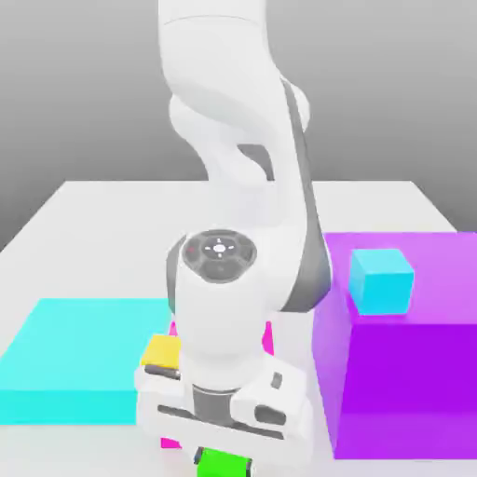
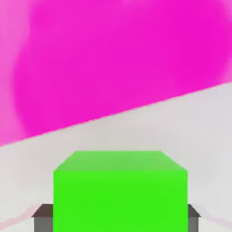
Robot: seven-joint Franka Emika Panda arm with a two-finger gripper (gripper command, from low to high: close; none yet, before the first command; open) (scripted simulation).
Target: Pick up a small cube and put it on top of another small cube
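The small cube (image 2: 120,190) is bright green and rests on the white table, seen at the exterior view's lower edge (image 1: 224,463). My gripper (image 2: 117,218) reaches down over it, and its dark fingers (image 2: 43,217) lie flush against two opposite sides of the cube. In the exterior view the gripper (image 1: 224,455) hangs under the white hand, with the green cube between its tips. A small yellow cube (image 1: 160,351) sits just behind the hand toward the exterior view's left. A small cyan cube (image 1: 380,279) stands on top of the tall purple block (image 1: 410,373).
A magenta block (image 2: 113,59) lies close behind the green cube, mostly hidden by the arm in the exterior view (image 1: 268,337). A low cyan platform (image 1: 74,359) lies at the exterior view's left. The purple block stands close at the right of the hand.
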